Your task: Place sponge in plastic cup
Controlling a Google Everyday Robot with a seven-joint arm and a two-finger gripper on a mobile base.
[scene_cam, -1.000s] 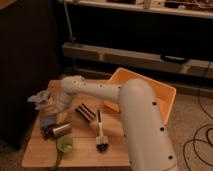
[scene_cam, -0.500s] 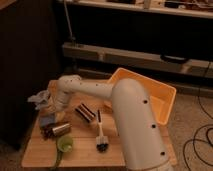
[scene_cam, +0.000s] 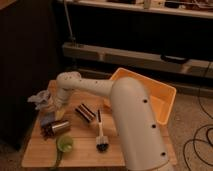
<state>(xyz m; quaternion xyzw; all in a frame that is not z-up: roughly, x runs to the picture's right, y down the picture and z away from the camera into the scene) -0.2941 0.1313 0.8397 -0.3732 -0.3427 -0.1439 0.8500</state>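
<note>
A green plastic cup (scene_cam: 65, 144) stands on the wooden table (scene_cam: 85, 152) near its front left. My white arm reaches from the lower right across the table to its left side. My gripper (scene_cam: 50, 104) is there, low over the table's left edge, beside a pale crumpled bundle (scene_cam: 39, 98). A small yellowish piece (scene_cam: 50, 107) right at the gripper may be the sponge; I cannot tell whether it is held. The gripper is behind and left of the cup, well apart from it.
A metal can (scene_cam: 56, 127) lies on its side just behind the cup. A dark striped block (scene_cam: 85, 112) and a dish brush (scene_cam: 101, 136) lie mid-table. An orange bin (scene_cam: 159, 97) stands at the right. A dark cabinet rises at the left.
The arm's elbow has shifted slightly; the gripper stays at the table's left edge by the crumpled bundle. The objects on the table have not moved.
</note>
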